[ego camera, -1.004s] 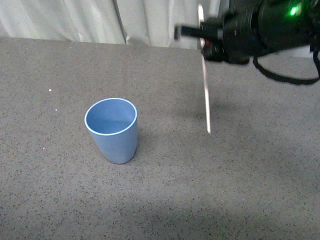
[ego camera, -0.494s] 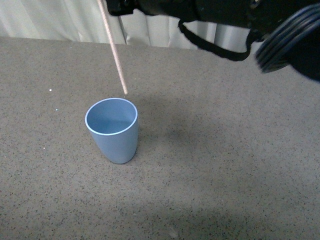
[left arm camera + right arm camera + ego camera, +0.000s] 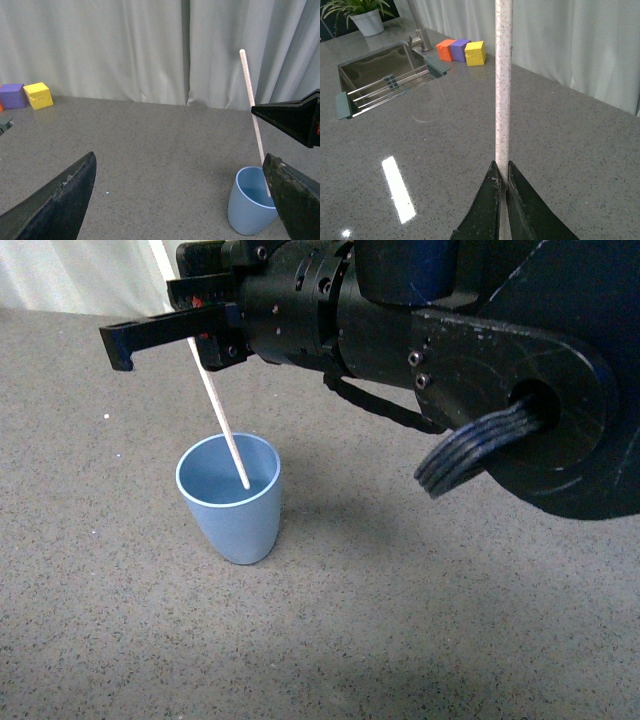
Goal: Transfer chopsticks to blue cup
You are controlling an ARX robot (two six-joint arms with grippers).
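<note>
The light blue cup stands upright on the grey speckled counter. It also shows in the left wrist view. My right gripper is shut on the chopsticks, a thin cream-white stick, and holds it tilted above the cup. The stick's lower tip is inside the cup's mouth by the near rim. In the right wrist view my right gripper pinches the stick between its black fingers. In the left wrist view the stick rises from the cup. My left gripper is open and empty, left of the cup.
The right arm's big black body fills the upper right of the front view. A yellow block and a purple block sit by the curtain. A sink, an orange block and a potted plant lie further off.
My right gripper has swung left and risen with the stick. The stick's tip, outside the cup's far rim half a second ago, is now inside the cup's mouth.
</note>
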